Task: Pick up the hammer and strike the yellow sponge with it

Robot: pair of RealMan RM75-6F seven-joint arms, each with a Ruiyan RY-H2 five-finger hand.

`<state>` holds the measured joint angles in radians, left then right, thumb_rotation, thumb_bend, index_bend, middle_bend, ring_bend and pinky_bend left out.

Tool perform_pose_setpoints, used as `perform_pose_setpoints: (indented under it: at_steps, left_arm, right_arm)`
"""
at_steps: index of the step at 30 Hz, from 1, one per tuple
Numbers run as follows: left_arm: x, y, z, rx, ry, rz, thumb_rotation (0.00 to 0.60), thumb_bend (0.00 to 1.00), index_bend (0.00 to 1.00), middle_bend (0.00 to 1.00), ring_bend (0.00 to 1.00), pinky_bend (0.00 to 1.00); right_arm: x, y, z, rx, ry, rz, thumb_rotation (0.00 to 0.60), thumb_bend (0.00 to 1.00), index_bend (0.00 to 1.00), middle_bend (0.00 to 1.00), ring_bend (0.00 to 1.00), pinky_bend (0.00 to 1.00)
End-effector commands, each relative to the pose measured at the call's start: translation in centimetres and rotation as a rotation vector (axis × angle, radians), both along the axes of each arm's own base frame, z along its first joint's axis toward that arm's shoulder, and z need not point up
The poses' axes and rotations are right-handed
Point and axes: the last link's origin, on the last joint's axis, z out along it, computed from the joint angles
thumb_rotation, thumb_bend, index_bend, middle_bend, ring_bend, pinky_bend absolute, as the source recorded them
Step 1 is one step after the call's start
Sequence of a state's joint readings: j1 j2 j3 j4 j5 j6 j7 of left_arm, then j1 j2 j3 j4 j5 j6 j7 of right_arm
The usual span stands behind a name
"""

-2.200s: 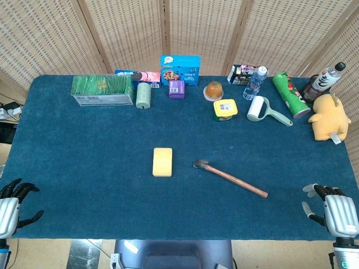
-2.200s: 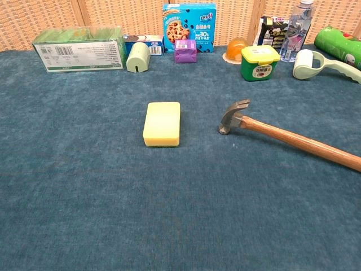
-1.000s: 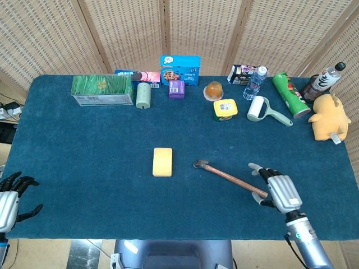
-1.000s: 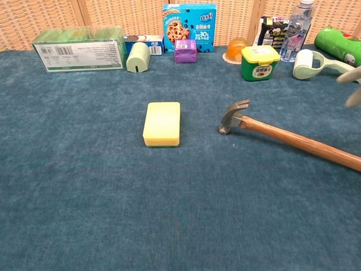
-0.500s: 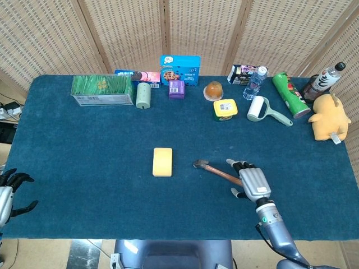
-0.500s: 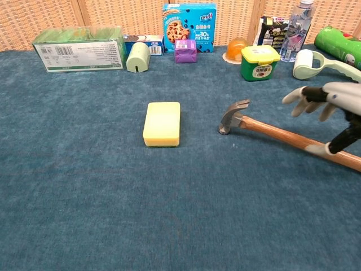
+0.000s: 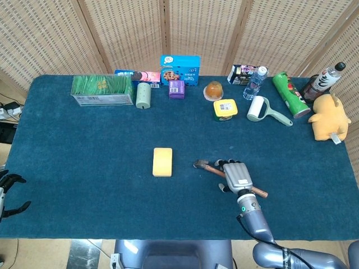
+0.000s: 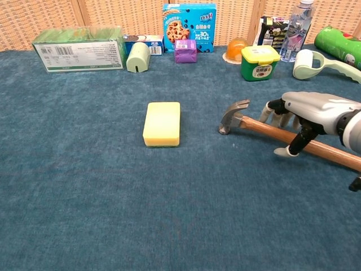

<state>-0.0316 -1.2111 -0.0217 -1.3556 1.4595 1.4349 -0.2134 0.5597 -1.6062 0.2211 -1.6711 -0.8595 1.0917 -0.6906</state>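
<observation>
Wooden-handled hammer (image 8: 285,137) lies on the cloth under the right hand (image 8: 307,116), which has swept in from the table's edge and now straddles the shaft, fingers spread and not yet clamped, the sponge (image 8: 162,123) well off to its left.

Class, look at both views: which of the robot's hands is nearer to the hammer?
Right. The right hand sits over the hammer handle, fingers around it. The left hand is far off at the table's near left corner.
</observation>
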Motion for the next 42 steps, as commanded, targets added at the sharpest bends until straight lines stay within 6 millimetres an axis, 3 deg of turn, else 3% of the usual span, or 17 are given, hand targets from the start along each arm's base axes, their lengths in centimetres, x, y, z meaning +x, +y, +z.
perform_pose_setpoints:
  at_steps: [1,6,11,17,23,25,30,42]
  left_arm:
    - [-0.3,-0.1,-0.1,-0.001,-0.005,0.006,0.600,0.20,0.36,0.28,0.12,0.14]
    - [-0.6,-0.3,0.0,0.006,-0.009,0.015,0.600,0.20,0.36,0.28,0.12,0.14]
    - [-1.1,-1.0,0.3,0.024,-0.006,0.044,0.600,0.20,0.36,0.28,0.12,0.13]
    - [-1.5,-1.6,0.5,0.031,-0.003,0.065,0.600,0.20,0.36,0.28,0.12,0.13]
    - [-1.4,-1.6,0.3,0.027,-0.005,0.063,0.600,0.20,0.36,0.28,0.12,0.13]
    - [-1.1,-1.5,0.1,0.020,-0.005,0.055,0.600,0.20,0.36,0.28,0.12,0.13]
    - [-0.7,-1.4,0.0,0.015,-0.003,0.046,0.600,0.20,0.36,0.28,0.12,0.13]
    - [0.1,-1.6,0.0,0.017,0.010,0.040,0.600,0.20,0.36,0.28,0.12,0.13]
  right_arm:
    - [0.2,-0.5,-0.2,-0.004,0.011,-0.008,0.600,0.31,0.33,0.42,0.38,0.36]
    - [0.7,-1.4,-0.9,-0.013,0.017,-0.006,0.600,0.32,0.46,0.54,0.54,0.47]
    - [1.7,-2.8,-1.9,-0.045,0.005,0.017,0.600,0.32,0.66,0.73,0.77,0.67]
    - [2.3,-4.2,-2.0,-0.073,-0.077,0.009,0.600,0.32,0.82,0.92,0.99,0.91]
    - [2.6,-4.5,-1.0,-0.073,-0.209,0.003,0.600,0.32,0.88,1.00,1.00,1.00]
    - [3.1,-4.4,-0.1,-0.054,-0.356,-0.029,0.600,0.32,0.89,1.00,1.00,1.00]
    - [3.6,-4.3,0.8,-0.003,-0.490,-0.039,0.600,0.33,0.91,1.00,1.00,1.00]
    - [6.3,-4.4,1.3,0.134,-0.653,0.002,0.600,0.35,0.92,1.00,1.00,1.00]
